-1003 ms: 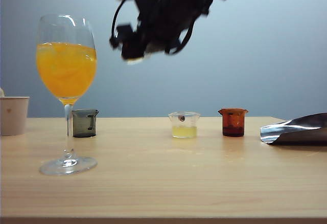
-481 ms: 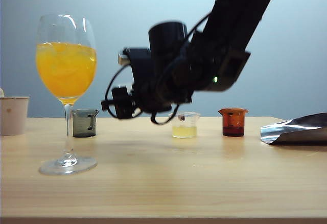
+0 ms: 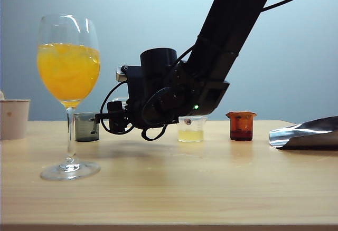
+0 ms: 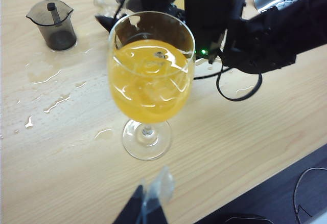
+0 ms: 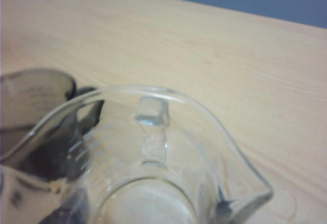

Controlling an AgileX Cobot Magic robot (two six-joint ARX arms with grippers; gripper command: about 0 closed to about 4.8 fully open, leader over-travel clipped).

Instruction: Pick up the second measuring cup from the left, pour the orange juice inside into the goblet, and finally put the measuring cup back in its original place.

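The right arm (image 3: 232,25) is matte black, with a long boxy link and a round cylindrical joint housing (image 3: 157,65). Thin black cables (image 3: 108,102) loop beside the wrist, and one small green light (image 3: 196,106) glows on the housing. The left gripper (image 4: 148,203) has dark fingers with translucent tips.

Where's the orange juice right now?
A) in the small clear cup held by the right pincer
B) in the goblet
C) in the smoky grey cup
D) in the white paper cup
B: the goblet is filled with orange juice, while the small clear cup in the right pincer looks empty in the right wrist view.
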